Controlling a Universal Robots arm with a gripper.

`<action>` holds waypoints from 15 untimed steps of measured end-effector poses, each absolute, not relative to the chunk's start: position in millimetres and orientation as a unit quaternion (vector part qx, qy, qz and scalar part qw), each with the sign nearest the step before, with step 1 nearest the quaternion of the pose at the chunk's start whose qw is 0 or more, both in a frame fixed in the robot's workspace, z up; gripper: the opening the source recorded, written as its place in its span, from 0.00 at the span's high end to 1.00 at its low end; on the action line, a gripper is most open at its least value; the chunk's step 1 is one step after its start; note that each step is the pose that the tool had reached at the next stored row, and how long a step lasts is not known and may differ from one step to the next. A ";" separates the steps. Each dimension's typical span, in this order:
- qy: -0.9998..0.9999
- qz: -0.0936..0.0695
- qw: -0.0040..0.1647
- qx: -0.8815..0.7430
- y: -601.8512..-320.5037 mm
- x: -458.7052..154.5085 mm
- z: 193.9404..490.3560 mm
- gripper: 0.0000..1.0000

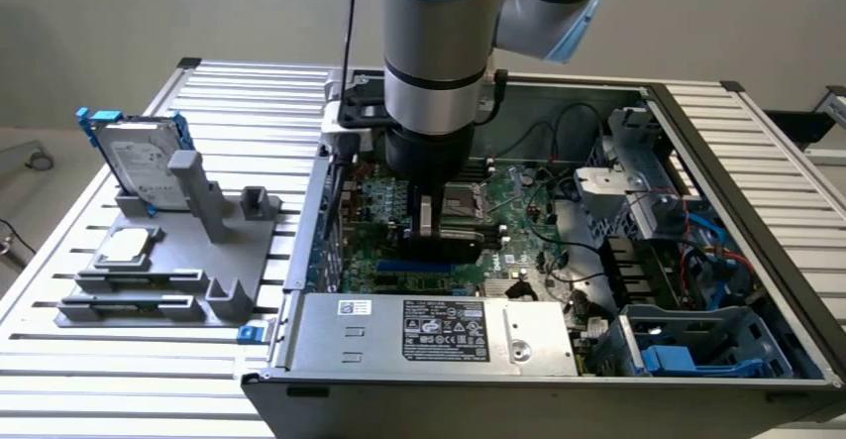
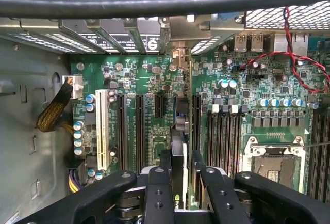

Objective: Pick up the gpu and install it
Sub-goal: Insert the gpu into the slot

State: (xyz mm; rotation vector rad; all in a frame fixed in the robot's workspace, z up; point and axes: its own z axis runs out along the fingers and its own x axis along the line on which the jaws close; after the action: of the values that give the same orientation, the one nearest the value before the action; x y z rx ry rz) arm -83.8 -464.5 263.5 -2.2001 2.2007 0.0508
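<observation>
My gripper (image 1: 438,213) is down inside the open computer case (image 1: 687,112), over the green motherboard (image 1: 509,221). It is shut on the gpu (image 1: 447,246), a thin dark card held on edge. In the wrist view the gpu (image 2: 178,123) stands edge-on between the black fingers (image 2: 157,185) of the gripper (image 2: 181,182). The card runs along the black expansion slots (image 2: 139,131), and its far end reaches the metal bracket openings (image 2: 178,38) at the case's rear wall. Whether its lower edge sits in a slot I cannot tell.
A grey fixture (image 1: 158,280) on the exterior view's left holds a silver hard drive (image 1: 137,162) in a blue frame and a small square processor chip (image 1: 126,246). The power supply (image 1: 437,330), the CPU socket (image 2: 273,162), red-black wires (image 2: 289,53) and a black cable (image 2: 154,4) lie close.
</observation>
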 end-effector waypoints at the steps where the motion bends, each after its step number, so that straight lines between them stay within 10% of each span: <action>1: 0.707 0.016 0.015 -0.707 -464.7 -83.8 263.5 0.74; 15: 0.706 0.016 0.015 -0.708 -465.8 -83.5 266.1 0.74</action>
State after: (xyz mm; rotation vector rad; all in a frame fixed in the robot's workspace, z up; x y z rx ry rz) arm -83.5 -465.8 266.1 -2.2028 2.1979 0.0509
